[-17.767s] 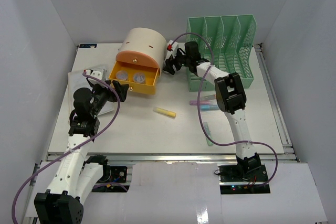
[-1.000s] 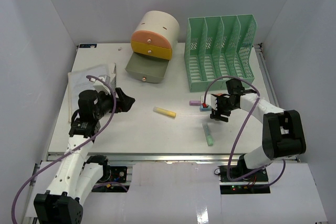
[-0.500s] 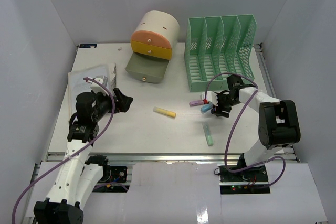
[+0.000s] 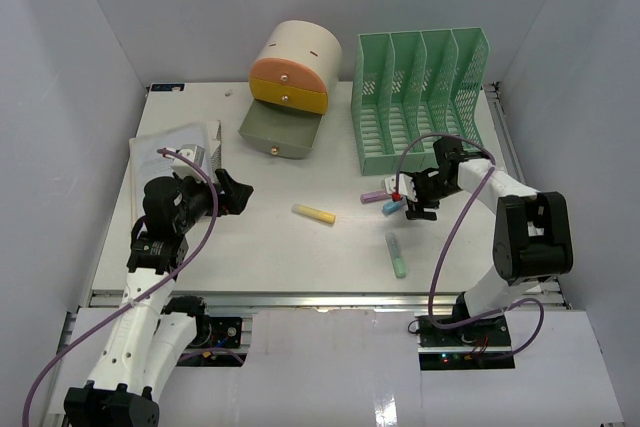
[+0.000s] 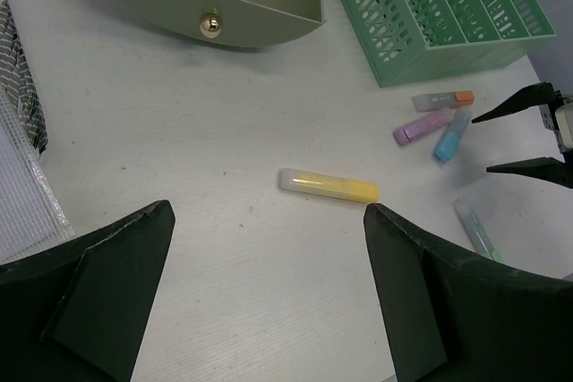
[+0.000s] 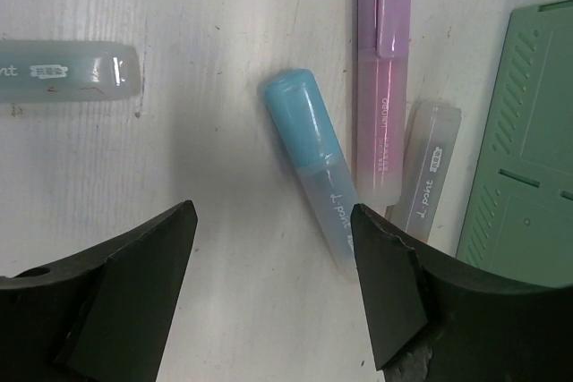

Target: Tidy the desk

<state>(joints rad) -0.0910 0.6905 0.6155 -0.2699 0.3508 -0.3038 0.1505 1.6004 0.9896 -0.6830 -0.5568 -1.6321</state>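
The desk [image 4: 260, 252] is a wide, flat, white rectangular tabletop, lying level. A metal rail [image 4: 320, 296] runs along its near edge.

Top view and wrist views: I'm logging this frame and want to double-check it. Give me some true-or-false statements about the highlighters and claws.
The right claw is open and holds nothing. True.
The yellow highlighter sits in the green rack. False: the yellow highlighter lies on the desk, apart from the green rack.
The olive drawer is pulled out. True.
The left claw grips a highlighter. False: the left claw is open and empty.
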